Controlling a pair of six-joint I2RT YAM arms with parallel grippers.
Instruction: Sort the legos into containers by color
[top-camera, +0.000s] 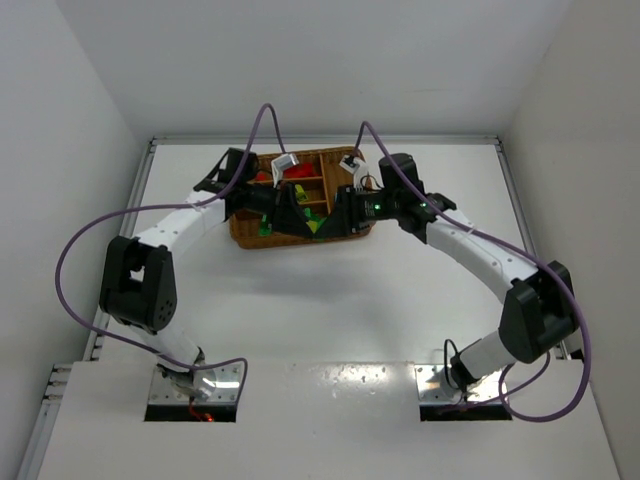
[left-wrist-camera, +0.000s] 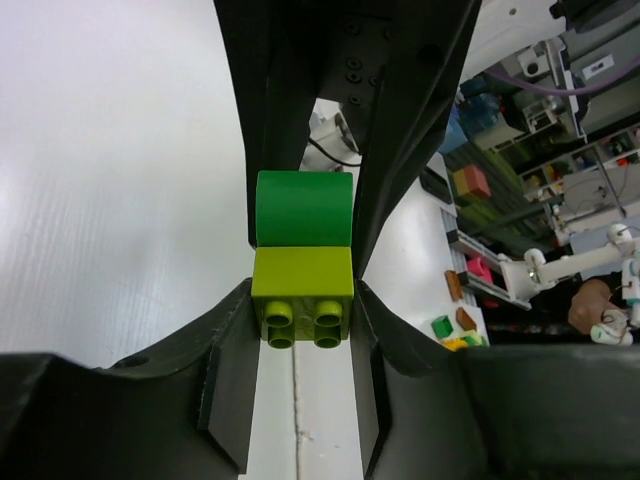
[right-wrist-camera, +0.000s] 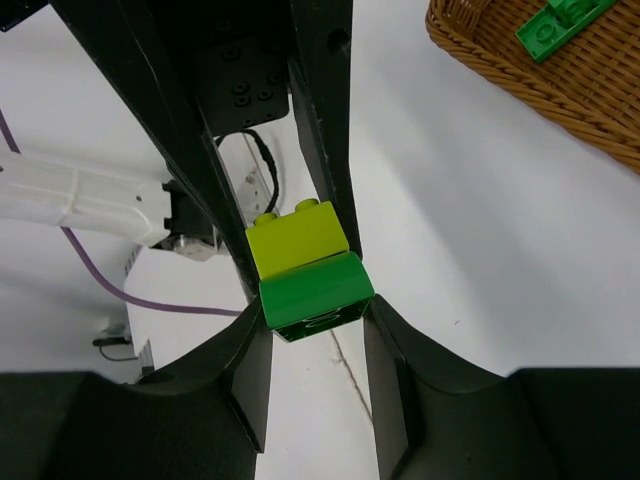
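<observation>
Here, above the white table (top-camera: 330, 300) and by the near edge of the wicker tray (right-wrist-camera: 560, 90), the two arms meet tip to tip, the left tool (left-wrist-camera: 303, 300) pinching the yellow-green brick (left-wrist-camera: 302, 280) and the right tool (right-wrist-camera: 315, 300) pinching the green brick (right-wrist-camera: 315, 288) of one joined two-colour stack held off the table

Two stacked bricks (left-wrist-camera: 302, 262) sit between both arms' jaws, just beside the tray (right-wrist-camera: 520, 85), which holds other bricks (right-wrist-camera: 555, 25).
</observation>
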